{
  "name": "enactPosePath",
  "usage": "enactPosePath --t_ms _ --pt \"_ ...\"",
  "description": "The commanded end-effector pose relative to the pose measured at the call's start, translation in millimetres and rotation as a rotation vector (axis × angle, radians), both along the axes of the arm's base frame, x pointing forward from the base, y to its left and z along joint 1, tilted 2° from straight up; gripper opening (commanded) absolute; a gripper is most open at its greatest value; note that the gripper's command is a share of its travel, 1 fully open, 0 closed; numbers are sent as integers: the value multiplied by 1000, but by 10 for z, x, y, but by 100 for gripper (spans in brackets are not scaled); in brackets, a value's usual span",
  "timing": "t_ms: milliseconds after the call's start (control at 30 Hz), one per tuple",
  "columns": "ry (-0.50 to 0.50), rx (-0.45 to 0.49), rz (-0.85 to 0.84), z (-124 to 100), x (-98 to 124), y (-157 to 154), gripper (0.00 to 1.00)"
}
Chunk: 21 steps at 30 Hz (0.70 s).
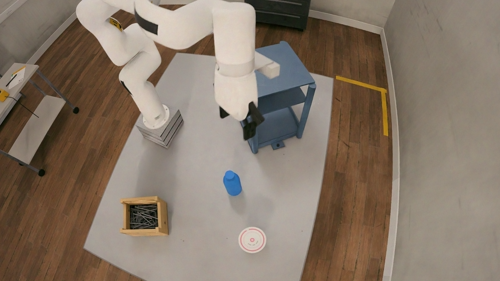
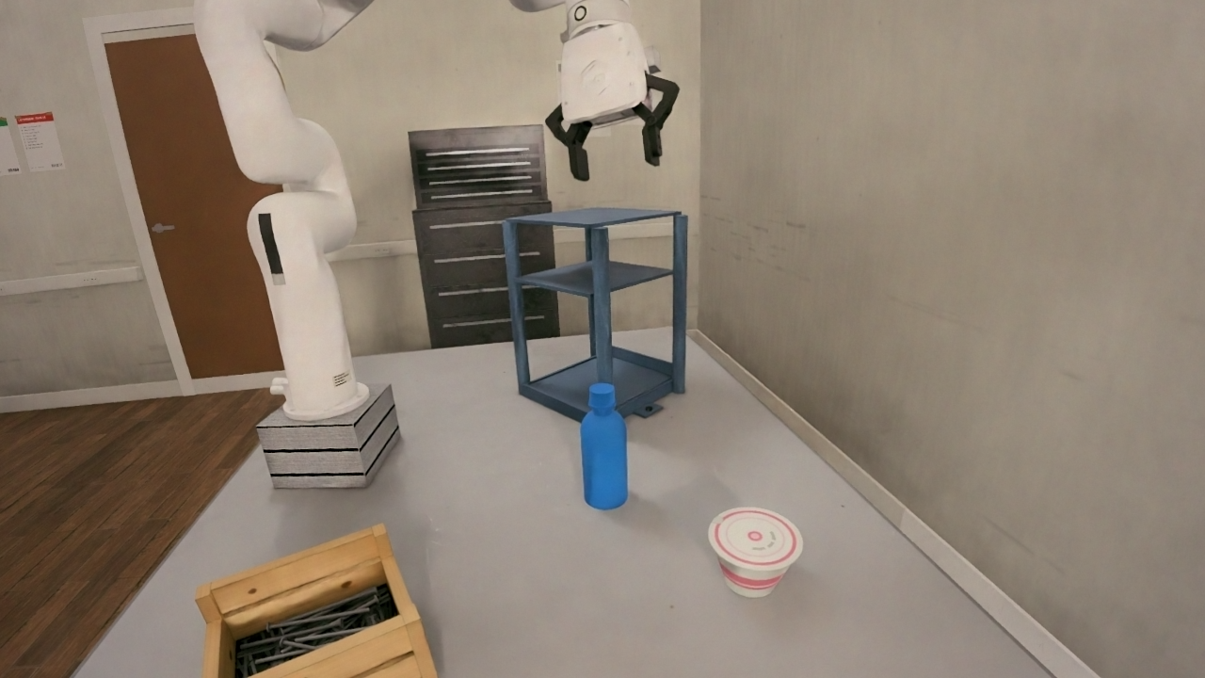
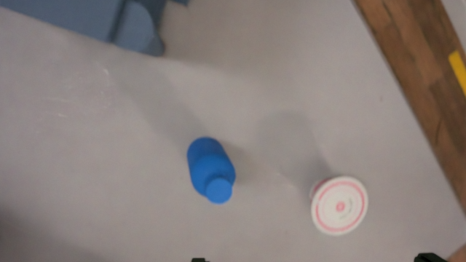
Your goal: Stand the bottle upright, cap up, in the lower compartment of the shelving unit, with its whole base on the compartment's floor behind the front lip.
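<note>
A blue bottle (image 1: 232, 183) (image 2: 602, 457) (image 3: 210, 169) stands upright, cap up, on the grey mat in front of the blue shelving unit (image 1: 293, 78) (image 2: 595, 290) (image 3: 138, 30). The unit's lower compartment floor (image 1: 277, 126) (image 2: 566, 388) is empty. My gripper (image 1: 238, 120) (image 2: 614, 145) is open and empty. It hangs high in the air, above the shelving unit's top, over its front corner. In the wrist view only the fingertips show at the bottom edge.
A white cup with red rings (image 1: 252, 239) (image 2: 754, 549) (image 3: 338, 205) stands to the right of the bottle. A wooden crate of nails (image 1: 144, 216) (image 2: 313, 616) sits at the mat's front left. The arm's base block (image 1: 160, 128) (image 2: 327, 442) and a dark drawer cabinet (image 2: 482, 229) stand behind.
</note>
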State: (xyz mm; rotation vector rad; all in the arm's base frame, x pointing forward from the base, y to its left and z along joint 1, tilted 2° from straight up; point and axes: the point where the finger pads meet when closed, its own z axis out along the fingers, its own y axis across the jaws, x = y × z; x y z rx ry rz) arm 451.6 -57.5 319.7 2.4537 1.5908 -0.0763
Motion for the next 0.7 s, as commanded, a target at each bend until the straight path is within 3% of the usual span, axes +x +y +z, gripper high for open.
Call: enactPosePath --t_ms 0,667 --pt "-2 -7 -49 -31 -12 -157 100" --pt "14 -32 -260 -255 -180 -813 100"
